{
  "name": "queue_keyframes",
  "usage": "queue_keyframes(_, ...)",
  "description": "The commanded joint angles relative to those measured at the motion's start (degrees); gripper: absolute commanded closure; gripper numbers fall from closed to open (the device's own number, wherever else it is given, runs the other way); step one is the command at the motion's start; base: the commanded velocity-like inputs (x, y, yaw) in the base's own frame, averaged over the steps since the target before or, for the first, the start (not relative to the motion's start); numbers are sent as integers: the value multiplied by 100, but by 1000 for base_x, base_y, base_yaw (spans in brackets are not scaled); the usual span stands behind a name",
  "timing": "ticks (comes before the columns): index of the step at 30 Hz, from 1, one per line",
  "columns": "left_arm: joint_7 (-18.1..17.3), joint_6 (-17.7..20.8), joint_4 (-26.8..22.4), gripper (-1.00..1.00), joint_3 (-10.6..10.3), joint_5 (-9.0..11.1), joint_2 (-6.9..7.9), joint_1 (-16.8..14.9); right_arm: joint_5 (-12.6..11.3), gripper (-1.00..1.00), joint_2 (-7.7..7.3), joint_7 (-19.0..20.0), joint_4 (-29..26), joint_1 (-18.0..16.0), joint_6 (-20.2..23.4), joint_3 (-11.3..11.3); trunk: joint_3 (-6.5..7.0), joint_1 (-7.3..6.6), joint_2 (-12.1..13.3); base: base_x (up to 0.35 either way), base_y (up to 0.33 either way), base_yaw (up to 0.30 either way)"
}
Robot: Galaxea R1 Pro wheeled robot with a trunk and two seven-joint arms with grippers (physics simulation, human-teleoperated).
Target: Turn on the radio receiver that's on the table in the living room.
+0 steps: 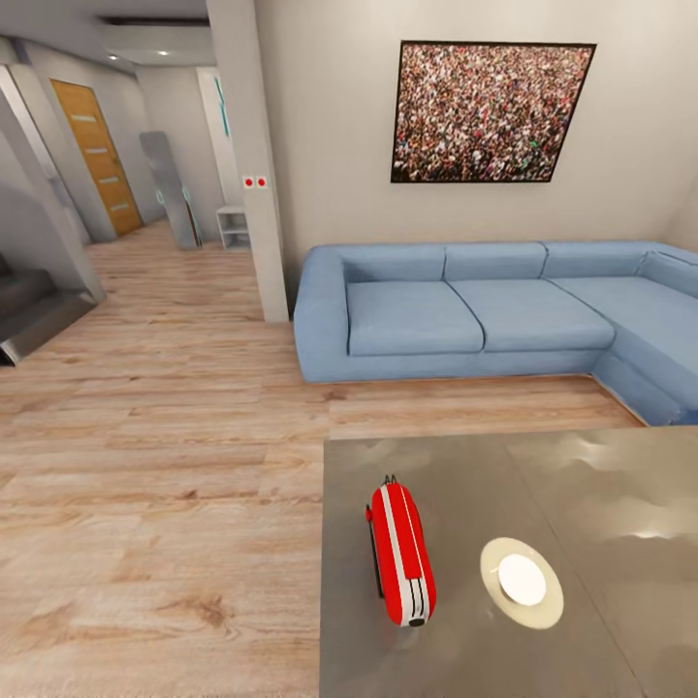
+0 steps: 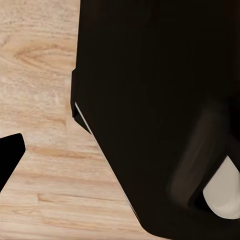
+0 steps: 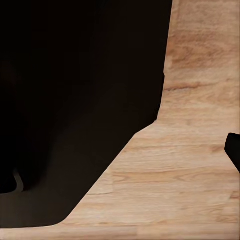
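Observation:
The red radio receiver [image 1: 399, 553] with white stripes lies on the glossy grey table [image 1: 601, 485], near its left edge, with its thin wire handle on the left side. The dial face is turned away from the head camera. In the left wrist view a black fingertip [image 2: 10, 155] juts in over the wood floor beside my dark base [image 2: 160, 110]. The right wrist view has a black fingertip [image 3: 234, 149] at its edge, next to the same dark body [image 3: 75, 100]. Neither wrist view reveals how the jaws stand.
A flat round white-cream disc [image 1: 522, 580] lies on the table right of the radio. Beyond the table stands a blue sectional sofa [image 1: 485, 310] under a framed crowd picture [image 1: 490, 111]. A pillar [image 1: 254, 165] and a hallway with stairs [image 1: 29, 310] lie to the left over open plank floor [image 1: 165, 465].

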Motion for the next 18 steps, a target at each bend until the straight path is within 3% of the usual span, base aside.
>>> queue_keyframes(1,-1,0,-1,-100,0,0,2,0,0,-100,0,0,0,0,0,0,-2,0,0,0,0,0)
queue_keyframes(18,-4,0,-6,-100,-10,0,14,0,0,-100,-12,0,0,0,0,0,-79,0,0,0,0,0)
